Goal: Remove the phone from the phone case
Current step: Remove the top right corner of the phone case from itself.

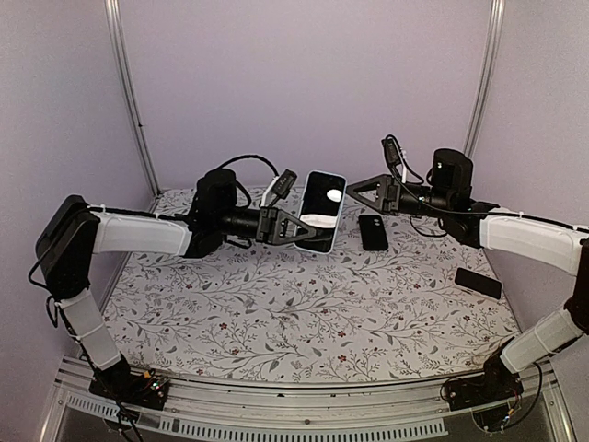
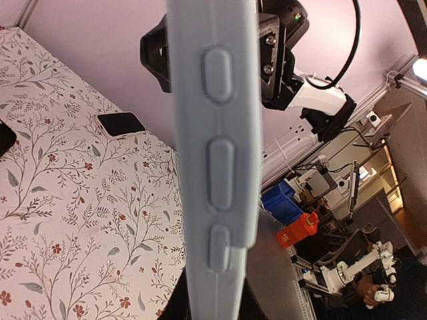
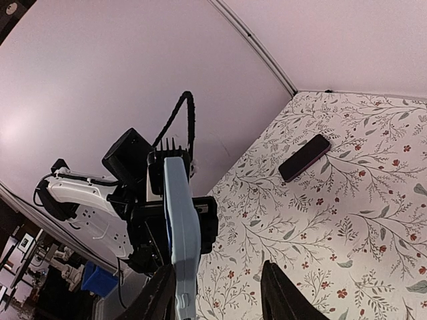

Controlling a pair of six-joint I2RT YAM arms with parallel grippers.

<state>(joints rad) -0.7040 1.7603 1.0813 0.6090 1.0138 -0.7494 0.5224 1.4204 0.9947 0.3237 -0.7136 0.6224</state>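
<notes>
A phone in a pale blue rubbery case (image 1: 324, 198) is held upright, well above the floral-patterned surface (image 1: 276, 313). The left tool (image 1: 313, 230) is clamped on its lower part. The right tool (image 1: 354, 193) hovers just beside the case's right edge, fingers spread apart. A small black rectangular device (image 1: 373, 232) lies flat on the surface nearby.

phone case (image 2: 213, 153) is plain pale blue. tablecloth (image 1: 276, 313) is white with a grey-green vine print and small red flowers. handset (image 1: 373, 232) looks black, probably.
</notes>
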